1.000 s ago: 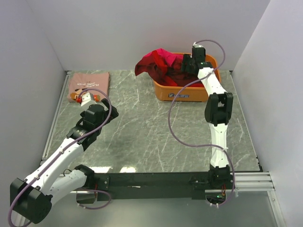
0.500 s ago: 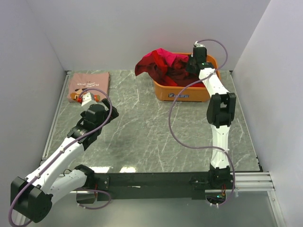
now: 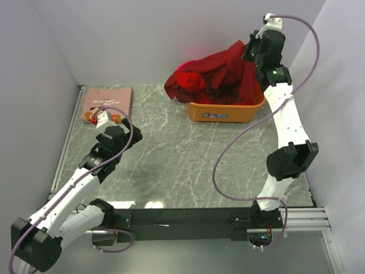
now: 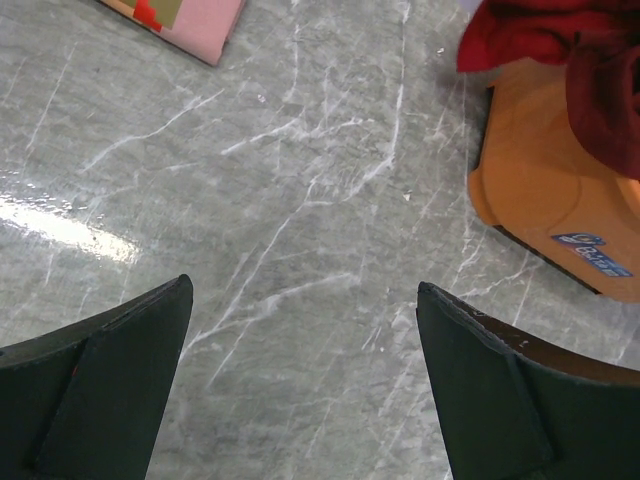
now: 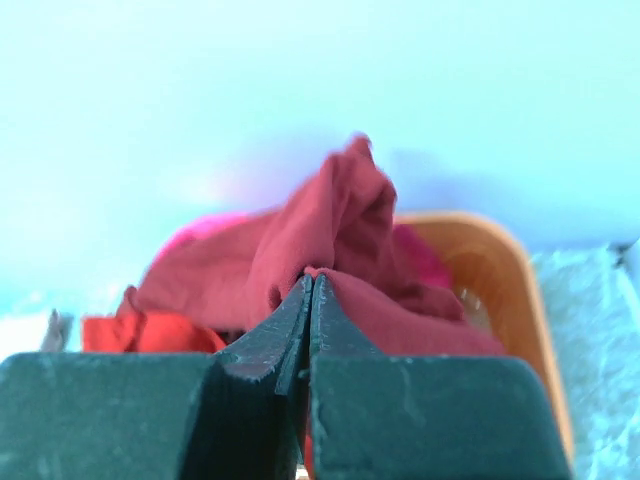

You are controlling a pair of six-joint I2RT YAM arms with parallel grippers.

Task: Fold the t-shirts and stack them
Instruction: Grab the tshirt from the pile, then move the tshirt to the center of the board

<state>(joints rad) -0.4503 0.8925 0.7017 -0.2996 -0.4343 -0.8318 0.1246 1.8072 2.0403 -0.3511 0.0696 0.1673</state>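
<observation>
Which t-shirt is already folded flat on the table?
The dusty pink printed t-shirt at the table's far left corner. The red ones are crumpled in the orange tub, one dark red tee pinched by the right end effector.

A folded t-shirt (image 3: 107, 100) lies in the table's (image 3: 171, 165) far left corner. The tub (image 3: 225, 112) stands far right, t-shirts (image 3: 188, 80) heaped in it, a lifted t-shirt (image 3: 235, 65) hanging above from the right gripper (image 5: 308, 290).
</observation>
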